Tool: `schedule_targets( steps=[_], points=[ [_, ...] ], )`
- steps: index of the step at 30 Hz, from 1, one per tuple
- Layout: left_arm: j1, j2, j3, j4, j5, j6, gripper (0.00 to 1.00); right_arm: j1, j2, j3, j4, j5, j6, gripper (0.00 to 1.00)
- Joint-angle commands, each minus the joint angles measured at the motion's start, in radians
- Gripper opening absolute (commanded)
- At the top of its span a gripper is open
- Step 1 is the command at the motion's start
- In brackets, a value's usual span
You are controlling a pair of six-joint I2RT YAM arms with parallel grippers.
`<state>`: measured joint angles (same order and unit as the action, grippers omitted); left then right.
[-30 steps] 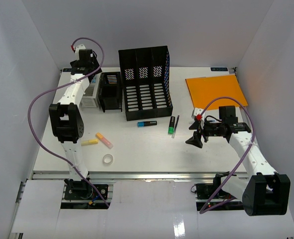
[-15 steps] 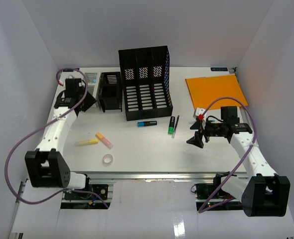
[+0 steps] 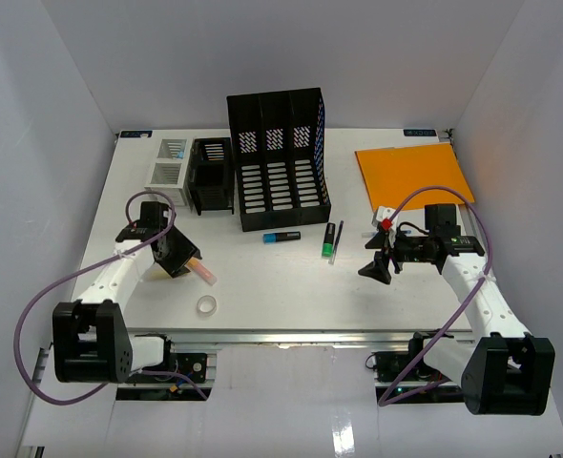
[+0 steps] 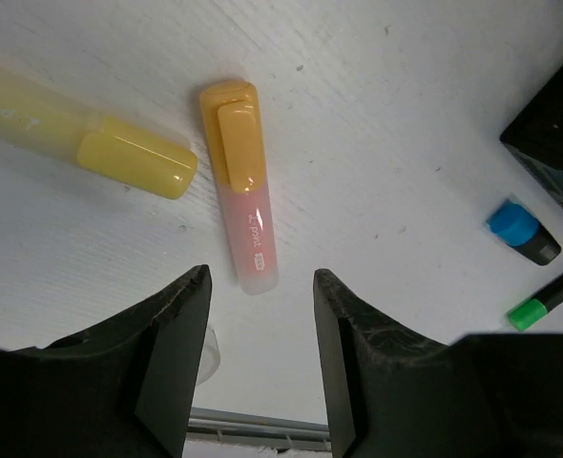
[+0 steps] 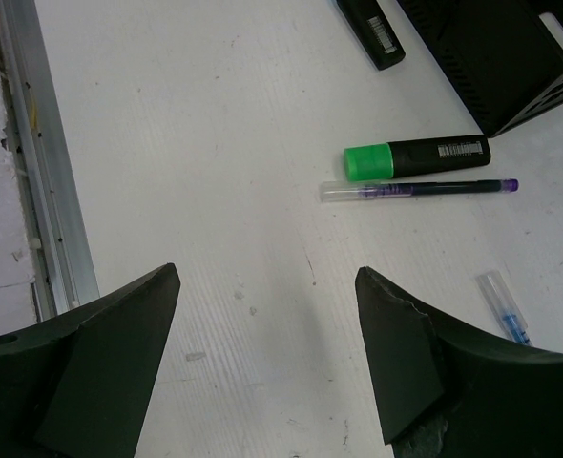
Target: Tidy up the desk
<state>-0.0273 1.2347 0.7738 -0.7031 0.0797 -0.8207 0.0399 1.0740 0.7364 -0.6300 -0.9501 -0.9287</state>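
Alignment decides the coming grasp. The left jaws, partly open and holding nothing, hang low over the bench [image 3: 281,286], the white top that carries everything here. They sit well in front of the black file rack [image 3: 277,162] and to its left. The orange-capped highlighter [image 4: 242,196] lies just ahead of the gap between them. In the left wrist view its long axis runs almost straight away from the camera, crosswise to the closing line, with the clear end nearest the jaws. As I judge it, a short advance and descent would bracket the barrel, and the left arm is plainly the nearer. A yellow highlighter [image 4: 91,143] lies just beside the cap, angled off, close enough to be nudged.

The right jaws, likewise parted and empty, hover in front of the rack and to its right. A green highlighter [image 5: 415,157] and a thin pen [image 5: 420,190] lie side by side ahead of them, nearer the rack.

From above, the left wrist covers most of the yellow highlighter, and the wrist view cuts off its far end. A small clear item [image 5: 506,307] by the right jaws is too small to identify.
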Motion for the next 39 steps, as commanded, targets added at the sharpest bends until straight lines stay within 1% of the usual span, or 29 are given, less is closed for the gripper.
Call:
schedule_targets(
  steps=[1,8,15,21,24,26,31,36,39],
  points=[
    [-0.003,0.075,0.051,0.002,0.042,0.003,0.58,-0.013,0.001,-0.003,-0.007,-0.029,-0.018,0.81],
    [-0.013,0.198,0.114,-0.027,0.002,0.07,0.61,-0.017,0.006,-0.003,-0.008,-0.03,-0.018,0.81],
    [-0.041,0.325,0.188,-0.046,-0.036,0.077,0.62,-0.02,0.004,-0.004,-0.008,-0.029,-0.018,0.81],
    [-0.065,0.383,0.23,-0.058,-0.064,0.081,0.61,-0.023,0.001,-0.006,-0.01,-0.032,-0.021,0.81],
    [-0.071,0.415,0.253,-0.058,-0.064,0.08,0.59,-0.025,-0.002,-0.006,-0.01,-0.033,-0.022,0.81],
    [-0.077,0.43,0.268,-0.059,-0.103,0.082,0.59,-0.026,-0.004,-0.006,-0.01,-0.033,-0.022,0.81],
    [-0.088,0.495,0.3,-0.062,-0.13,0.091,0.55,-0.028,-0.009,-0.006,-0.011,-0.038,-0.024,0.81],
    [-0.097,0.52,0.315,-0.063,-0.164,0.106,0.53,-0.028,-0.011,-0.006,-0.013,-0.042,-0.025,0.81],
    [-0.1,0.521,0.313,-0.063,-0.178,0.113,0.47,-0.028,-0.012,-0.006,-0.014,-0.042,-0.027,0.81]
  ],
)
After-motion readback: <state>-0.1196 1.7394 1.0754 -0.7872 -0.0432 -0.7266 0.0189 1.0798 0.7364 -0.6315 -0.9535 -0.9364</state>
